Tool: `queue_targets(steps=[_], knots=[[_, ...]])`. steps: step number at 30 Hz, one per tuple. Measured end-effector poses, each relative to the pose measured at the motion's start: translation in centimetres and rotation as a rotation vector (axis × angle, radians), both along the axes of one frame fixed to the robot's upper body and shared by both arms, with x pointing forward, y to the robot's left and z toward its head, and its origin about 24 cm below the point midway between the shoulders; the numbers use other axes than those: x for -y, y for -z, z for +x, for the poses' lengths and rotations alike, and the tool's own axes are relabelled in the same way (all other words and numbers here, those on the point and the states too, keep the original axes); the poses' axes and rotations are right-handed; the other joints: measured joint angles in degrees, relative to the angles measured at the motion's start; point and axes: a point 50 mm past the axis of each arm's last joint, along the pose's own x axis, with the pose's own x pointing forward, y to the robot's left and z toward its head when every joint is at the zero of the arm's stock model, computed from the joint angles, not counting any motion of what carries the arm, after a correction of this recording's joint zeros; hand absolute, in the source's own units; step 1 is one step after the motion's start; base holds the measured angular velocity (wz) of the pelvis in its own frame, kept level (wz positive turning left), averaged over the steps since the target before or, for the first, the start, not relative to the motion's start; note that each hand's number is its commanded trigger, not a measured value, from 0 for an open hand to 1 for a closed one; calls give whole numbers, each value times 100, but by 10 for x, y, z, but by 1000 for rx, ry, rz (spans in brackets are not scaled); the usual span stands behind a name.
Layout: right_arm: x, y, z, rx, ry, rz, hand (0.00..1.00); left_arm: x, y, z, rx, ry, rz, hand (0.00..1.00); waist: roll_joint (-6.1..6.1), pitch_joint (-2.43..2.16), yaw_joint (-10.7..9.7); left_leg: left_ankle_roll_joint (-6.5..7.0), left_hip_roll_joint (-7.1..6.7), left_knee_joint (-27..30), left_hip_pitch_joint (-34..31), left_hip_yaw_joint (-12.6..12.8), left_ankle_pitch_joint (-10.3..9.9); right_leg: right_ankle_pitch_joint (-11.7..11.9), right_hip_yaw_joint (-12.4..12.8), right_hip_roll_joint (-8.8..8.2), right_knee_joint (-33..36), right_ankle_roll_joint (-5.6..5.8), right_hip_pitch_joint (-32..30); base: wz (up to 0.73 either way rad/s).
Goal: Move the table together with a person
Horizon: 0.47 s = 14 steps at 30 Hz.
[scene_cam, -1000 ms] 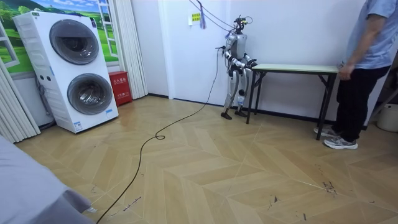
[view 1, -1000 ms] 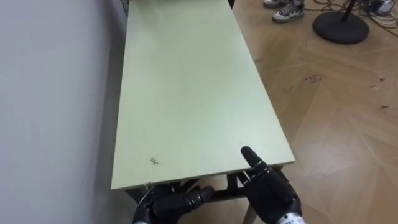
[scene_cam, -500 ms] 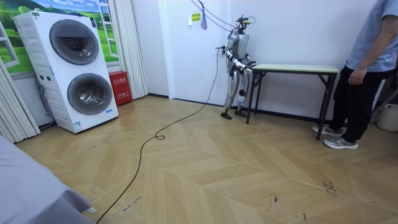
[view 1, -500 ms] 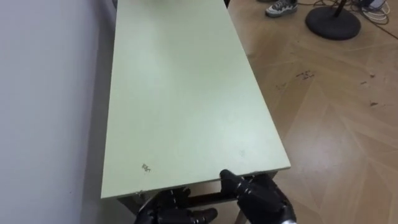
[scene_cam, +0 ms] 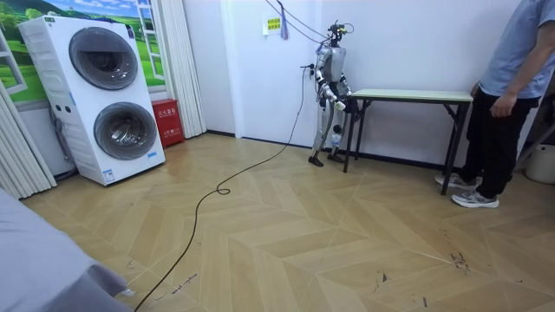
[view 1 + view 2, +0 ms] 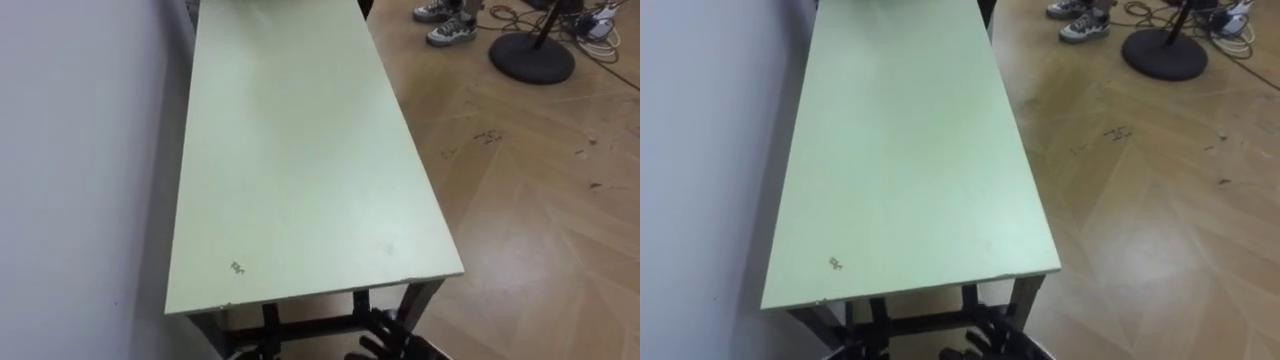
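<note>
right hand (image 6: 386, 340) mostly hidden beneath the table (image 6: 300, 150) end

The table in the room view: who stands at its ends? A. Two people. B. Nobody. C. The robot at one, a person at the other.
C: the robot stands at the table's end on the room view's left, and a person stands at its other end.

The table (image 6: 300, 150) has a smooth, matt pale-green top on dark metal legs (image 6: 420, 300). The floor (image 6: 540, 210) is wood parquet with a light sheen and some scuffs, and the wall (image 6: 80, 150) looks plain and matt.
</note>
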Motion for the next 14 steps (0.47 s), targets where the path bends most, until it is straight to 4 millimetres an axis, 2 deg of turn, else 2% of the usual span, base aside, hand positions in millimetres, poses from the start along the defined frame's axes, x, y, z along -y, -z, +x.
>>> queue_targets(steps=[9, 14], knots=[[22, 19, -18, -130, 66, -125, 0, -5, 10, -3, 6, -79, 82, 0, 28, 29, 0, -22, 12, 47, 33, 0, -2, 9, -45, 17, -14, -8, 62, 0], [32, 24, -28, -175, 125, -175, 0, -11, 14, -7, 8, -79, 168, 0, 11, 9, -7, -32, -17, 35, 67, -58, 5, 9, -69, 28, -12, -9, 88, 2]])
